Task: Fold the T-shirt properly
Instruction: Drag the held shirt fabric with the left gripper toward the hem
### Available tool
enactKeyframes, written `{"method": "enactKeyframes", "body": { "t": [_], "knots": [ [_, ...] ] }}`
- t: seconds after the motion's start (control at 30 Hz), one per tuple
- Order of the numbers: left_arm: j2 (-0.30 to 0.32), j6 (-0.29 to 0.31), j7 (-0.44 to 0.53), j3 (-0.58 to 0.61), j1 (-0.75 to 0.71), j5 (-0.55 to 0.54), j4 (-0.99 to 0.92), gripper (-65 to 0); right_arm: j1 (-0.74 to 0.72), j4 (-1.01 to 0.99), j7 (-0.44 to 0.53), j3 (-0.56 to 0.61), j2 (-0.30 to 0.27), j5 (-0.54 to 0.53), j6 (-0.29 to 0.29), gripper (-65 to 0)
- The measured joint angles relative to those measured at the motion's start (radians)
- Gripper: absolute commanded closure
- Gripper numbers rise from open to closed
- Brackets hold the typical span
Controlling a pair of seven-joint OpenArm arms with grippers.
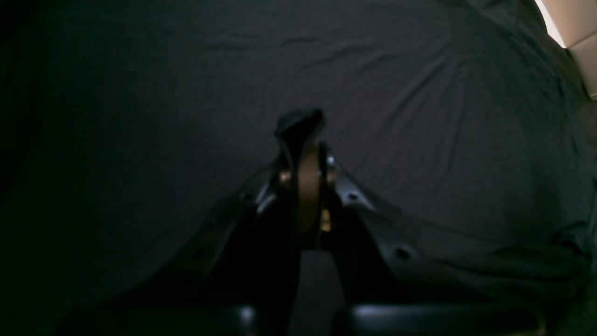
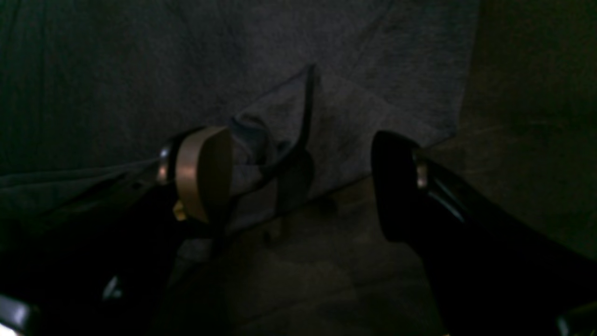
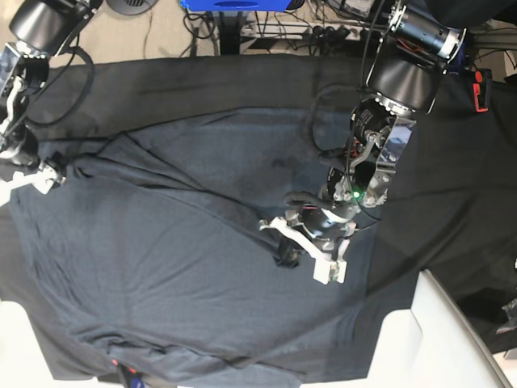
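The dark slate-grey T-shirt (image 3: 178,267) lies spread and creased over the black table covering (image 3: 452,202). Near the shirt's middle, my left gripper (image 3: 292,249) pinches up a small tuft of it. In the left wrist view this gripper (image 1: 305,149) is shut, with the tuft (image 1: 298,122) sticking out above its tips. My right gripper (image 3: 36,178) is at the shirt's far-left edge. The right wrist view shows the right gripper (image 2: 298,140) open, with a raised fold of shirt (image 2: 275,121) beside its tan-padded finger (image 2: 205,168) and nothing clamped.
A white surface (image 3: 452,339) juts in at the lower right of the base view, and shows as a bright corner (image 1: 573,28) in the left wrist view. Cables and a blue object (image 3: 234,4) lie beyond the table's far edge. A red item (image 3: 482,89) sits at the right.
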State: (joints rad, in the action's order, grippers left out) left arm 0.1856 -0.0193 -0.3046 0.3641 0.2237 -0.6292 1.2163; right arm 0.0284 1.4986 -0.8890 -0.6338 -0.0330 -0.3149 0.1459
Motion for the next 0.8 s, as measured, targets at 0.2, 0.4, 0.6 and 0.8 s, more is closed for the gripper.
{"method": "enactKeyframes", "body": {
  "t": [0.2, 0.4, 0.6, 0.8],
  "knots": [
    [-0.006, 0.003, 0.001, 0.01, 0.082, 0.0, -0.005, 0.0, 0.0, 0.0, 0.0, 0.0, 0.0, 0.0, 0.0, -44.0],
    [-0.019, 0.0, 0.0, 0.011, 0.155, 0.0, -0.08, 0.0, 0.035, 0.001, 0.048, -0.001, 0.0, 0.001, 0.0, -44.0],
    [-0.036, 0.003, 0.001, 0.013, 0.17, 0.0, -0.145, 0.0, 0.069, 0.001, 0.096, -0.002, 0.013, 0.0, 0.0, -44.0],
    [-0.049, 0.001, 0.001, 0.013, 0.181, 0.0, -0.172, 0.0, 0.076, 0.001, 0.097, -0.001, 0.021, 0.001, 0.0, -44.0]
  ]
}}
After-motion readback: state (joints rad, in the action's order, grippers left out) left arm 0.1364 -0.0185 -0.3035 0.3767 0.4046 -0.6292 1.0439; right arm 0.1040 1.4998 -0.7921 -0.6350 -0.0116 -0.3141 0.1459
